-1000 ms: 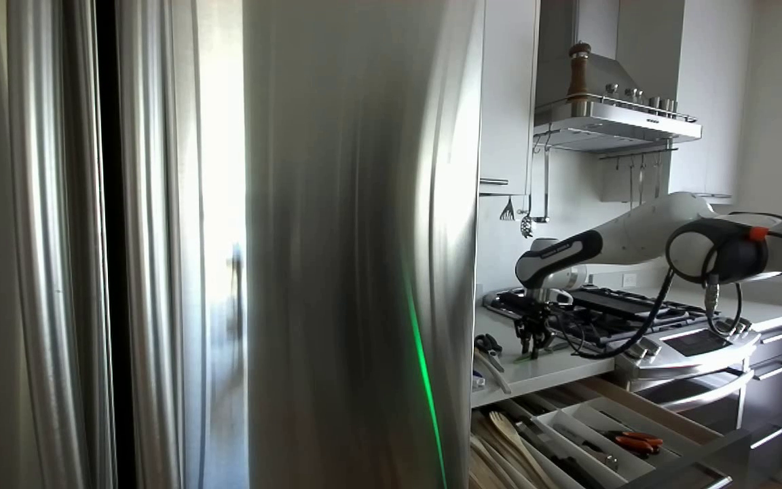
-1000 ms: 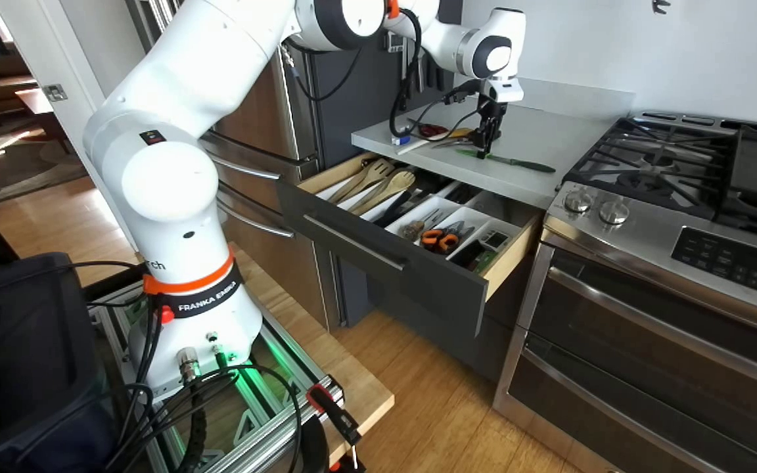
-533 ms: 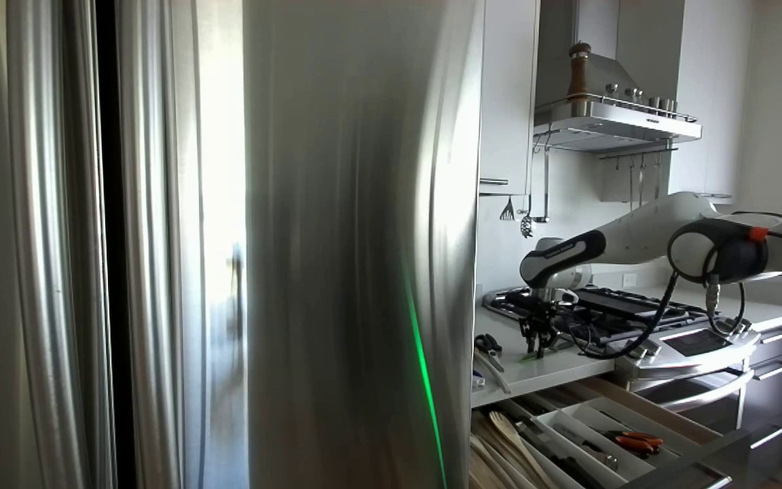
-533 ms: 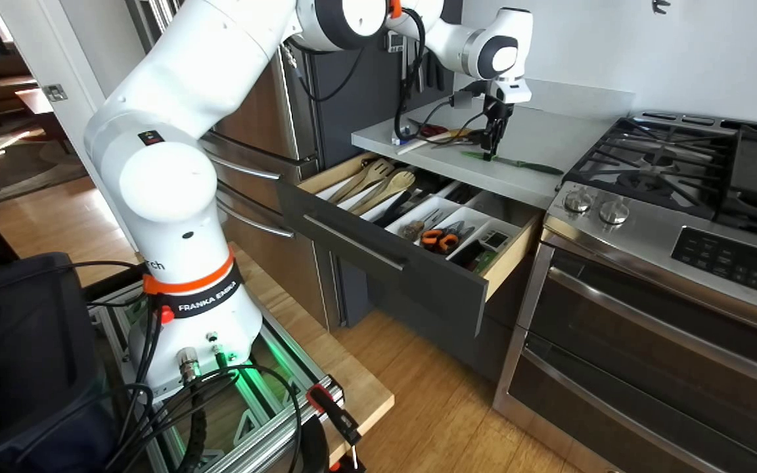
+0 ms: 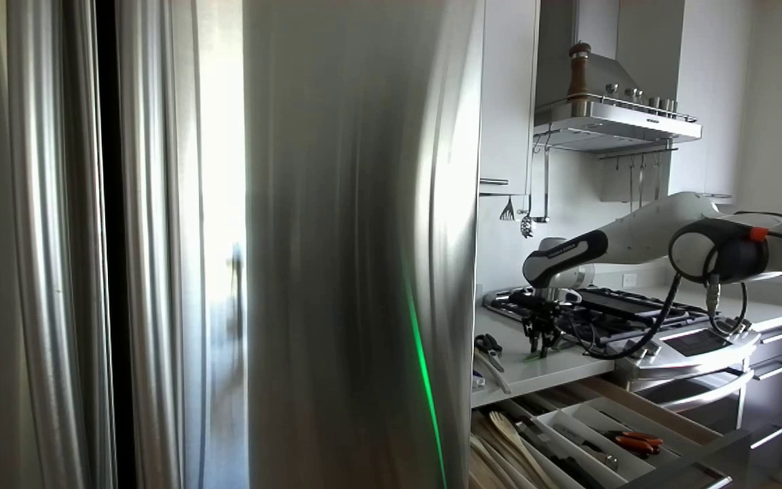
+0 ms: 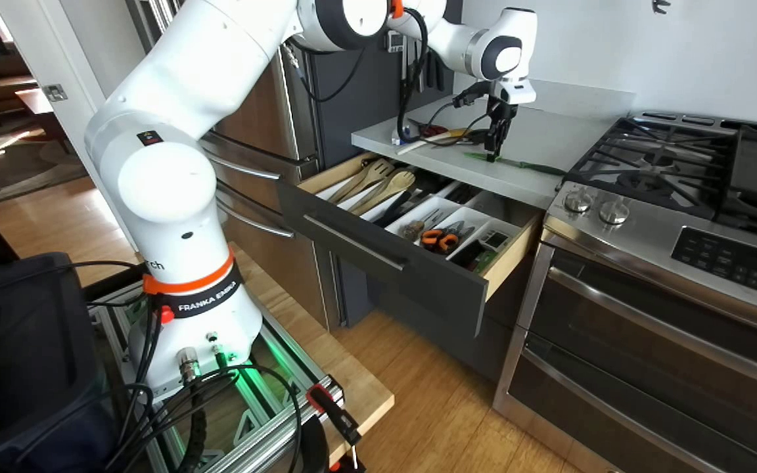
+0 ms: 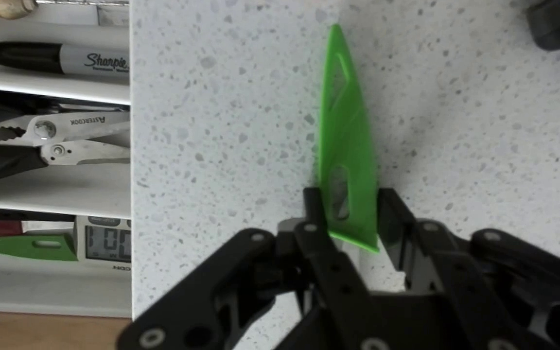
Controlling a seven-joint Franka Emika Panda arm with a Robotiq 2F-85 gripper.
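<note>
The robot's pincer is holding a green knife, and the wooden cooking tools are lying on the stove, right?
Not quite: the wooden cooking tools aren't on the stove but in the open drawer, as seen in both exterior views. The pincer does hold a green knife.

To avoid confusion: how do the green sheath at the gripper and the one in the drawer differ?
The held sheath is clamped in the gripper; the drawer sheath lies in a compartment. In the wrist view, the held sheath's tip points upward, the drawer sheath's leftward. Both are green and tapered, with openings.
</note>
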